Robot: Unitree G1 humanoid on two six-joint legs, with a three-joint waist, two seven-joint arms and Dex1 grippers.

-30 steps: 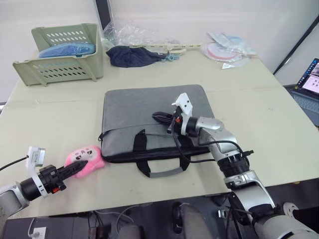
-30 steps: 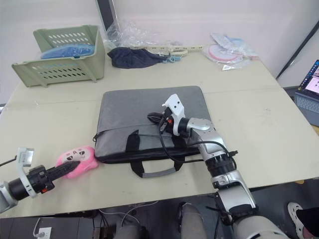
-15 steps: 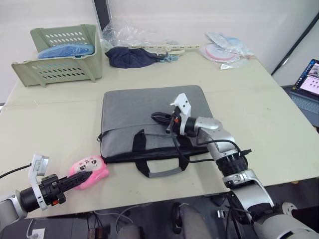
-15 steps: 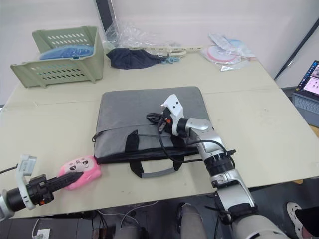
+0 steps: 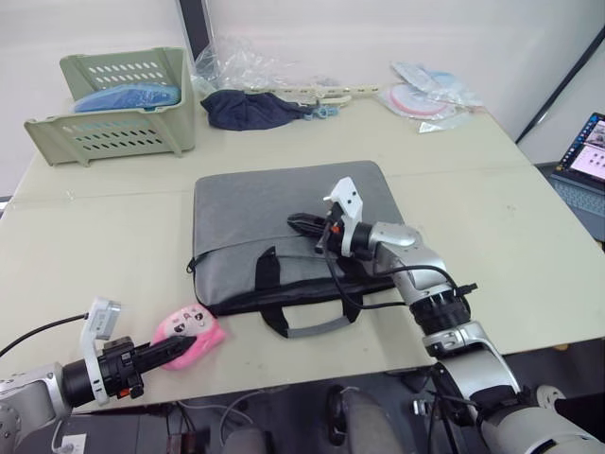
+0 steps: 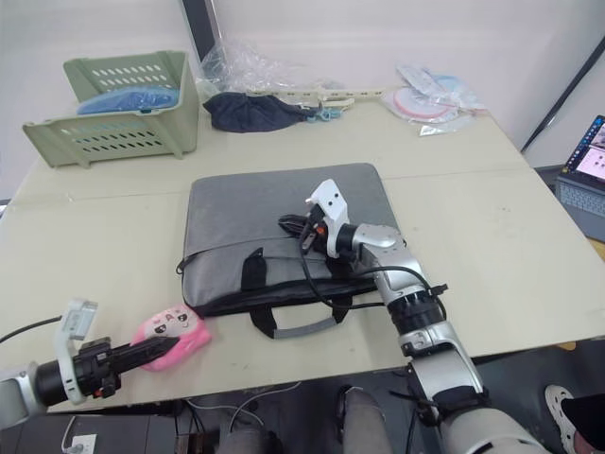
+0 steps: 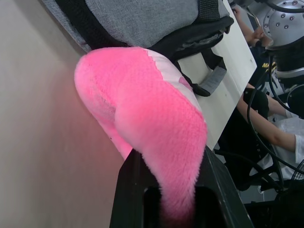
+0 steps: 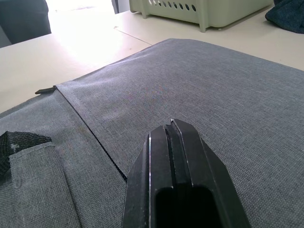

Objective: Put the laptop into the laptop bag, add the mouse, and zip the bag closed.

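left gripper (image 5: 180, 348) clamps fuzzy pink plush toy (image 5: 190, 330) | right gripper (image 5: 295, 221) pressed together over woven grey laptop bag (image 5: 255, 218)

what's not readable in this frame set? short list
- Contents of the laptop bag: the grey fabric covers whatever is inside, in both eye views.
- Zipper state along its front edge: the right gripper and its cable lie over part of it.
- Blue item in the green basket: the wall cuts it off.
- Pink plush toy: its face is turned away in the left wrist view, held by the left gripper.
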